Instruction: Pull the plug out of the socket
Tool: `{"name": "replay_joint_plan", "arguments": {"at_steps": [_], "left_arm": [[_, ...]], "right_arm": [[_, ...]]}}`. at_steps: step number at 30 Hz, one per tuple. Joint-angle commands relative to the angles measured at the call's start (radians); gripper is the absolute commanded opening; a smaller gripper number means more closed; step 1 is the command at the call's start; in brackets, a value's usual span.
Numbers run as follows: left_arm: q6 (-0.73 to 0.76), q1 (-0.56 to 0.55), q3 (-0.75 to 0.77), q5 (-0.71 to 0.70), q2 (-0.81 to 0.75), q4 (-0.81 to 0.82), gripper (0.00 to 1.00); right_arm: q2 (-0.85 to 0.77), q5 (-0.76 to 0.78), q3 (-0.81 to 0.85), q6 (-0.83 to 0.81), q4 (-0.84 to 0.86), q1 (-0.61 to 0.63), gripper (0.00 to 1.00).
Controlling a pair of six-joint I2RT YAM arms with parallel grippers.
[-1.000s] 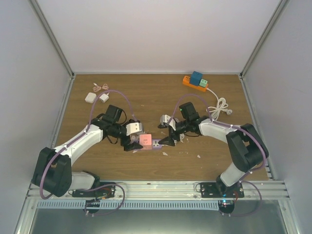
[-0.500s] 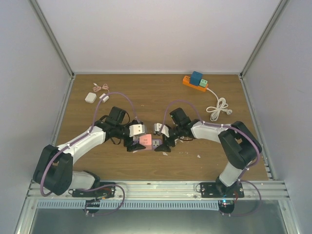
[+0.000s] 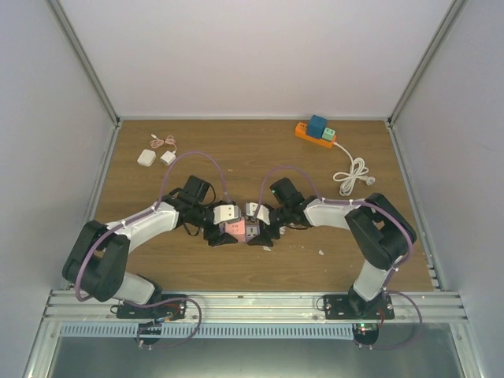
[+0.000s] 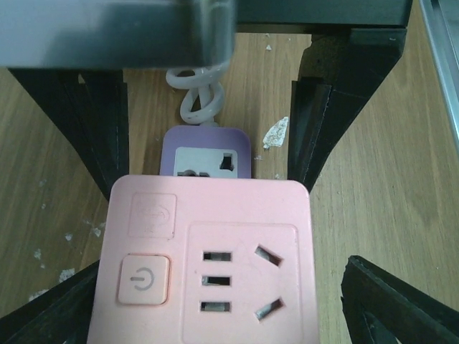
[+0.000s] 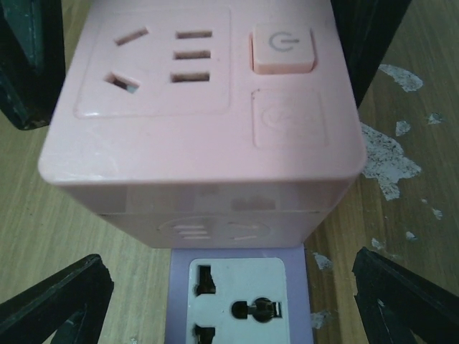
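Observation:
A pink cube plug (image 3: 235, 229) sits plugged into a purple socket strip (image 3: 252, 231) at the table's middle front. My left gripper (image 3: 224, 230) straddles the cube from the left. In the left wrist view the pink cube plug (image 4: 208, 265) lies between the left gripper's (image 4: 222, 287) fingers (image 4: 401, 308) with a gap on the right, so it is open. My right gripper (image 3: 261, 229) straddles the strip from the right. The purple socket strip (image 5: 237, 301) shows wood on both sides inside the right gripper (image 5: 229, 287), which is open.
An orange power strip with blue and green adapters (image 3: 315, 131) lies at the back right, with a coiled white cable (image 3: 352, 173) nearby. Two white chargers (image 3: 146, 158) and a small pink cable (image 3: 163, 142) lie at the back left. The purple strip's white cord (image 4: 197, 93) curls off its right end.
Both arms have moved inward until their grippers meet over the cube and strip. Both sets of jaws have narrowed a little.

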Motion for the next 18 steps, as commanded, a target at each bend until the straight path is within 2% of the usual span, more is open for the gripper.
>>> {"name": "replay_joint_plan", "arguments": {"at_steps": [1,11,18], "left_arm": [[0.002,-0.012,0.001,0.011,0.020,0.053,0.82],[0.011,-0.012,-0.042,0.000,-0.003,0.077,0.75],[0.010,-0.012,-0.062,0.003,-0.029,0.093,0.77]], "right_arm": [[0.008,0.025,-0.032,-0.020,0.093,0.008,0.91],[0.036,0.028,-0.064,-0.054,0.179,0.014,0.81],[0.065,0.022,-0.061,-0.059,0.186,0.018,0.76]]}}
